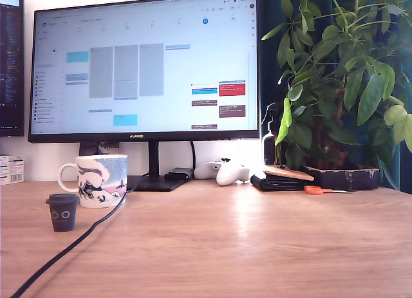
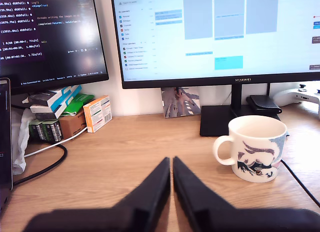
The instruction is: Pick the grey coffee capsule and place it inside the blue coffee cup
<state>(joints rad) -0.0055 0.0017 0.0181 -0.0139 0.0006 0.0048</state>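
The grey coffee capsule [image 1: 62, 212] stands upright on the wooden desk at the exterior view's left, its two white eye marks facing the camera. Just behind it, slightly to that view's right, is the blue coffee cup [image 1: 101, 180], handle pointing to that view's left. The wrist view shows the cup [image 2: 255, 148] upright and empty, with its handle toward my gripper [image 2: 171, 160]. The two black fingers are pressed together with nothing between them, well above the desk and short of the cup. The capsule is out of the wrist view, and the arm is out of the exterior view.
A black cable [image 1: 71, 243] runs across the desk past the capsule and cup. Behind stand a monitor stand [image 2: 222, 119], small boxes [image 2: 97, 113], a white game controller [image 1: 222, 172], a black wallet [image 1: 280, 180], orange scissors [image 1: 315, 190] and a potted plant [image 1: 341, 85].
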